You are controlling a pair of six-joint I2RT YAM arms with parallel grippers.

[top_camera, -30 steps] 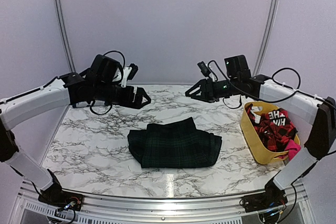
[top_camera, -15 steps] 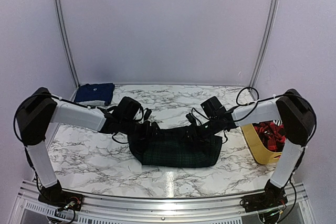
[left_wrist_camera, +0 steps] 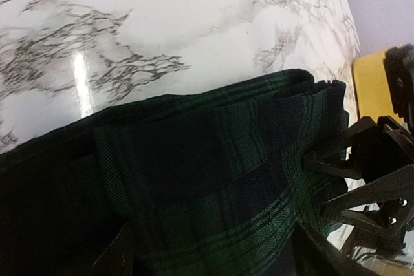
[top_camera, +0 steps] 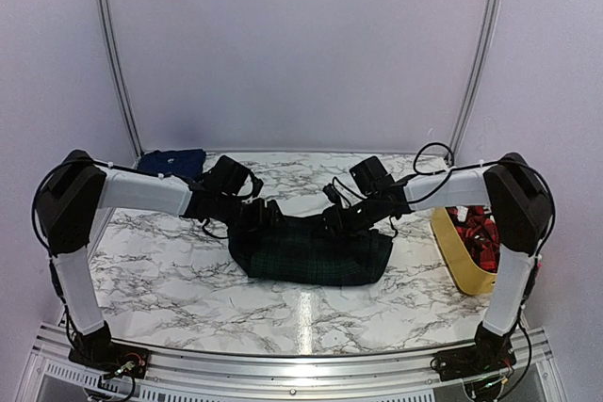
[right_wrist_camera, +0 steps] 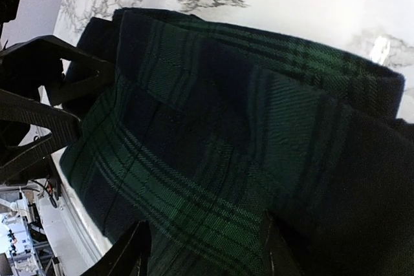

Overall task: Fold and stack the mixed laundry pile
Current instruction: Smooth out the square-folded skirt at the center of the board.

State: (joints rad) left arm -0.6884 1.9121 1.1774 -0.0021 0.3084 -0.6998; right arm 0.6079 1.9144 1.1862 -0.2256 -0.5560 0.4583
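The dark green-and-navy plaid garment [top_camera: 311, 256] lies folded into a thick band at the table's middle. My left gripper [top_camera: 269, 220] bears on its far edge left of centre and my right gripper [top_camera: 332, 220] on its far edge right of centre, facing each other. In the left wrist view plaid cloth [left_wrist_camera: 213, 179] fills the span between my left gripper's [left_wrist_camera: 217, 253] wide fingers. The right wrist view shows the same plaid [right_wrist_camera: 213, 127] lying smooth between my right gripper's open fingers. A navy-blue cloth [top_camera: 172, 163] lies folded at the back left. Red-and-black pieces [top_camera: 480, 237] sit in the tub.
The yellow plastic tub [top_camera: 459, 253] stands at the right edge, close beside my right forearm. The marble table [top_camera: 160, 270] shows bare on both sides of the garment and along its front. The white back wall rises just behind the navy cloth.
Both arms came down from above the table onto the garment's far edge. Since half a second ago the garment's near edge has drawn back and the bundle looks narrower.
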